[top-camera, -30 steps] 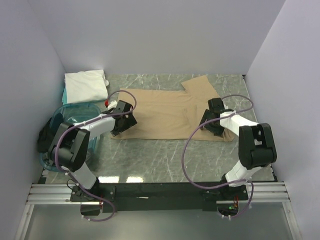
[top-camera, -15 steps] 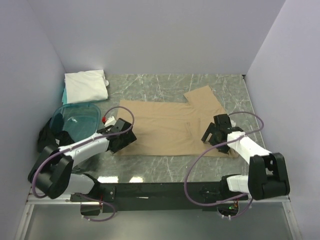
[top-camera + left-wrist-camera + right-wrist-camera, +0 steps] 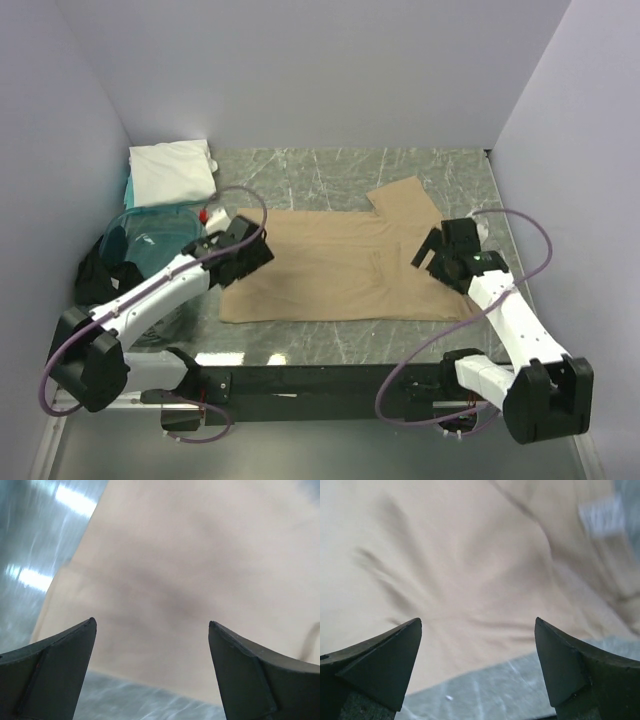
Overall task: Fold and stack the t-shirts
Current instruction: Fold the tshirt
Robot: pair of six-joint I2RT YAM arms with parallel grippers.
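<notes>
1. Moved: both claws have lifted off the near hem, and the tan t-shirt (image 3: 330, 270) now lies flatter.
2. Unit, left claw (image 3: 245, 252): released and empty, with the shirt's left edge directly beneath.
3. Garment, between the claws: soft, light and limp, likely to slide on the marble table (image 3: 320, 170). Best pinched at the hem corners.
4. Unit, right claw (image 3: 442, 258): released and empty, above the sleeve side.
5. Views: the wrist cameras confirm parted fingers. Only the overhead view shows the folded white t-shirt (image 3: 172, 172), beyond the left claw.

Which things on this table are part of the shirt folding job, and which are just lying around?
Part of the job: tan t-shirt, spread flat; white t-shirt, folded, far-left corner; left gripper and right gripper, both open over the tan shirt; dark clothes in the blue tub, probably still to be folded.
Lying about: blue plastic tub; small red item near its rim.
</notes>
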